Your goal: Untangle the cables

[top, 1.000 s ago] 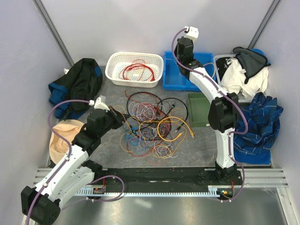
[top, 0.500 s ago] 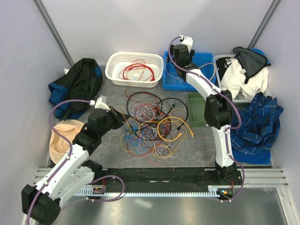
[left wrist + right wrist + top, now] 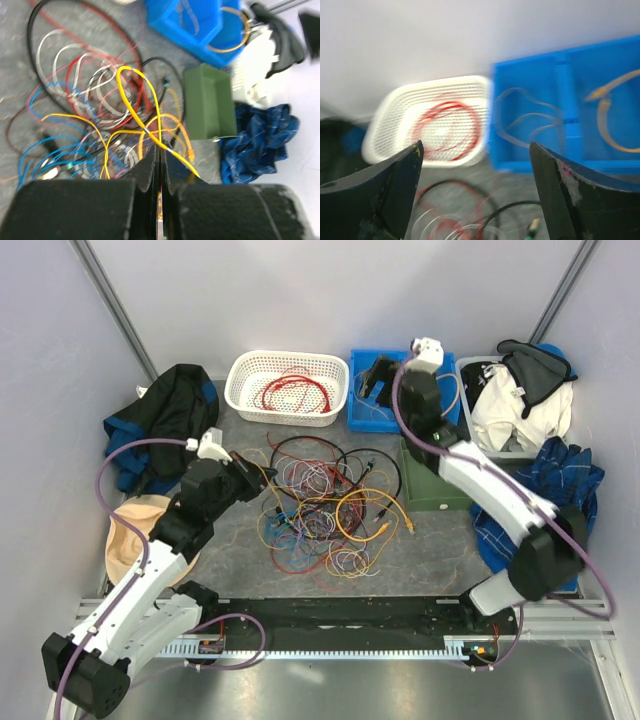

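We hold the yellow cable (image 3: 126,68) pinched in the left gripper (image 3: 160,167) to pull it free; the right gripper (image 3: 475,150) is wide, empty.

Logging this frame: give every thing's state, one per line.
Left gripper, shut on yellow cable.
Right gripper, open, holding nothing.
Yellow cable, pinched, loop raised.
Cables, tangled in a pile.
Basket, holds a coiled red cable.
Blue bin, holds loose wires.
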Controlling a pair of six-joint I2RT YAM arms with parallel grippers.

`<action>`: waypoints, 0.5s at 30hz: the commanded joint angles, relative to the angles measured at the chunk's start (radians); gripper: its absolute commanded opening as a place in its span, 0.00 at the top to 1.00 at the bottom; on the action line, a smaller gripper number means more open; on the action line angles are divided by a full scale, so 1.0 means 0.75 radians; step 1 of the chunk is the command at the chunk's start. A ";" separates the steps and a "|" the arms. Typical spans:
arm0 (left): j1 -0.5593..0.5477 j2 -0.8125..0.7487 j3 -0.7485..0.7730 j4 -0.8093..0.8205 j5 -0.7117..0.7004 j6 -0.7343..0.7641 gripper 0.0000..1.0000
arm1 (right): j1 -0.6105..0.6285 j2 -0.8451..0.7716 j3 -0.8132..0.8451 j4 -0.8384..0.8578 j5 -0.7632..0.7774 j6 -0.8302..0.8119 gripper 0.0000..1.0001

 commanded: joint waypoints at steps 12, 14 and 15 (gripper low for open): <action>-0.004 0.264 0.478 0.044 0.217 0.103 0.98 | 0.481 -0.583 -0.790 0.643 -0.760 0.017 0.12; -0.012 0.274 0.493 0.050 0.219 0.100 0.98 | 0.546 -0.562 -0.768 0.649 -0.754 -0.020 0.11; -0.017 0.274 0.503 0.053 0.219 0.102 0.98 | 0.565 -0.530 -0.753 0.645 -0.741 -0.051 0.11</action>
